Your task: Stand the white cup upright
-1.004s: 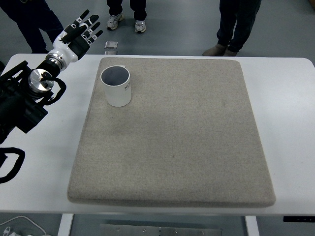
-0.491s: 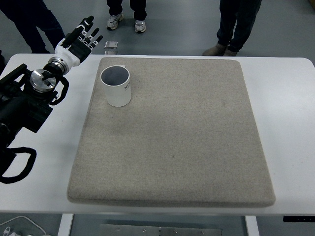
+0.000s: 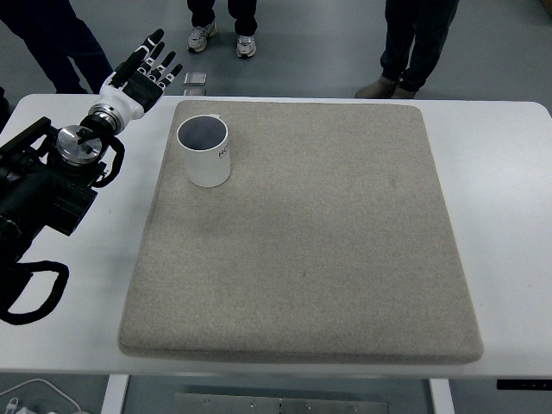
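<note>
A white cup (image 3: 204, 152) stands upright on the grey mat (image 3: 302, 233), near its far left corner, mouth up and empty. My left hand (image 3: 141, 73) hovers over the table's far left edge, to the left of and beyond the cup, fingers spread and holding nothing. It does not touch the cup. The black left arm (image 3: 47, 185) runs along the left side of the table. The right arm is out of view.
The white table (image 3: 504, 216) shows around the mat. A small grey object (image 3: 195, 81) lies on the floor beyond the far edge. Legs and shoes of several people (image 3: 405, 43) stand past the table's far side.
My left hand has shifted slightly right and towards the cup's side, still open. The cup has not moved.
</note>
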Controlling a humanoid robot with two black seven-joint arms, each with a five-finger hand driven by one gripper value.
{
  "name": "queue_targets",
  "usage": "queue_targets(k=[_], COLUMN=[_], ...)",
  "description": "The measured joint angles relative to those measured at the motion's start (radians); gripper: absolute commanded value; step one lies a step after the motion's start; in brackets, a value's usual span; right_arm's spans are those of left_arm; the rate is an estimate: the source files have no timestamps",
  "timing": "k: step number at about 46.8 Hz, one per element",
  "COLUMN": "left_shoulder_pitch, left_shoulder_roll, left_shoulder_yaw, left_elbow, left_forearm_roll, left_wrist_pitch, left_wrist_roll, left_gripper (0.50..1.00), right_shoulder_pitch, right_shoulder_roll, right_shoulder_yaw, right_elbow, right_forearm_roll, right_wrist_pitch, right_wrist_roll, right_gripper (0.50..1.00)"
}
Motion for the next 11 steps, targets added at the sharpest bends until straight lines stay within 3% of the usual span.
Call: queue_targets(k=[11], left_shoulder_pitch=[0.0], left_shoulder_roll=[-0.007], left_shoulder_yaw=[0.009], left_elbow=[0.001], left_forearm_roll=[0.001], left_wrist_pitch=[0.002], left_wrist_roll=[0.0], left_gripper=[0.992], right_shoulder_pitch=[0.0], right_shoulder_roll=[0.0], right_shoulder_yaw=[0.0], right_elbow=[0.0], right_forearm_roll=[0.001], right_wrist_pitch=[0.0], right_wrist_roll=[0.0], right_gripper=[0.93])
